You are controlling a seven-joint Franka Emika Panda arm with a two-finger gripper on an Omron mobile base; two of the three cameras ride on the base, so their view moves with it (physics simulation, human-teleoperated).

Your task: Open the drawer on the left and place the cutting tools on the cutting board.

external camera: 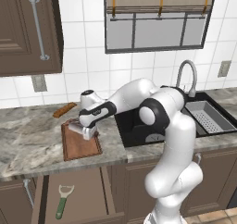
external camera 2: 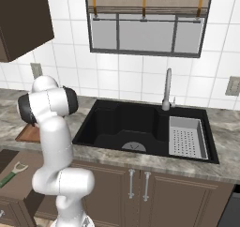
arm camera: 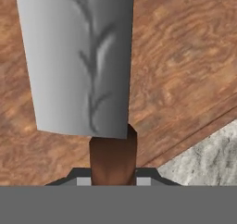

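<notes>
My fingers (external camera: 88,134) sit left of centre in the left base frame, low over the cutting board (external camera: 76,146), pinched narrow around the brown handle (arm camera: 112,158) of the pale grey bladed tool (arm camera: 78,61). In the hand frame that flat blade fills the upper left and centre, hanging over the board's (arm camera: 185,56) reddish wood grain, with a wedge of grey marble desk (arm camera: 208,158) at the lower right. The board lies on the desk (external camera: 28,144) just left of the black sink (external camera: 134,126). The drawer (external camera: 88,190) stands pulled open at the bottom left of the left base frame, and the green-handled peeler (external camera: 63,201) lies inside it. An orange-brown bread stick (external camera: 64,109) lies on the desk beyond the board.
</notes>
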